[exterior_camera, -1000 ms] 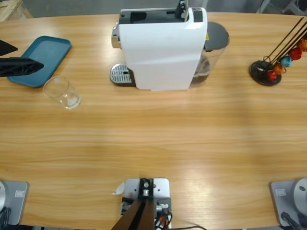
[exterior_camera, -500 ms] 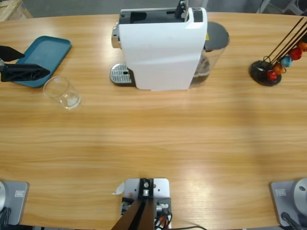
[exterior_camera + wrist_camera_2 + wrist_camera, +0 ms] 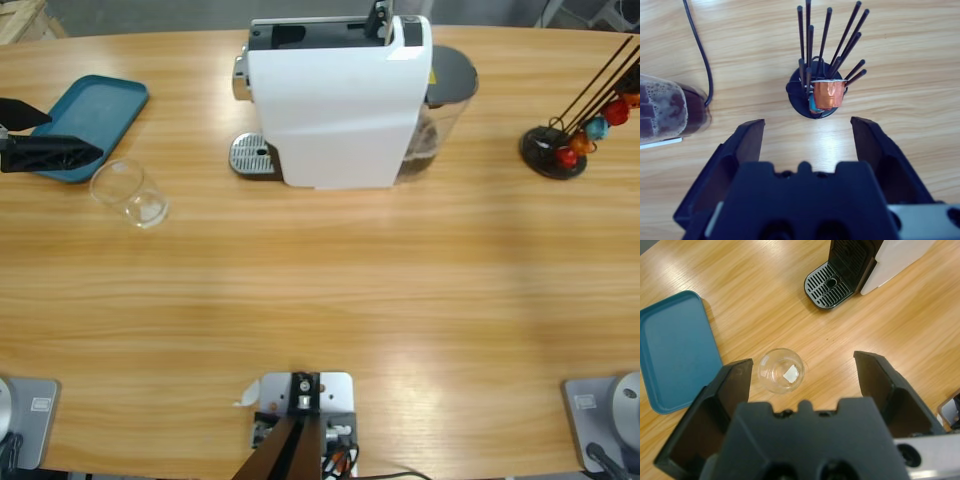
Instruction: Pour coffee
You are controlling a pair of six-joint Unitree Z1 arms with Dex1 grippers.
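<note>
— What might go wrong on the left?
— The left gripper (image 3: 802, 377), jaws spread wide and holding nothing, hangs above the clear glass (image 3: 781, 370); a skewed closing could knock it over beside the blue tray (image 3: 84, 122) — both look empty.
— And the coffee?
— No dark liquid shows in the glass; the drip grate (image 3: 251, 154) of the white coffee machine (image 3: 335, 100) is bare. Its tank (image 3: 667, 109) holds something brownish.
— The right side?
— The right gripper (image 3: 807, 132), also wide apart and empty, looks down on the capsule rack (image 3: 821, 95) — bumping it could spill capsules.
</note>
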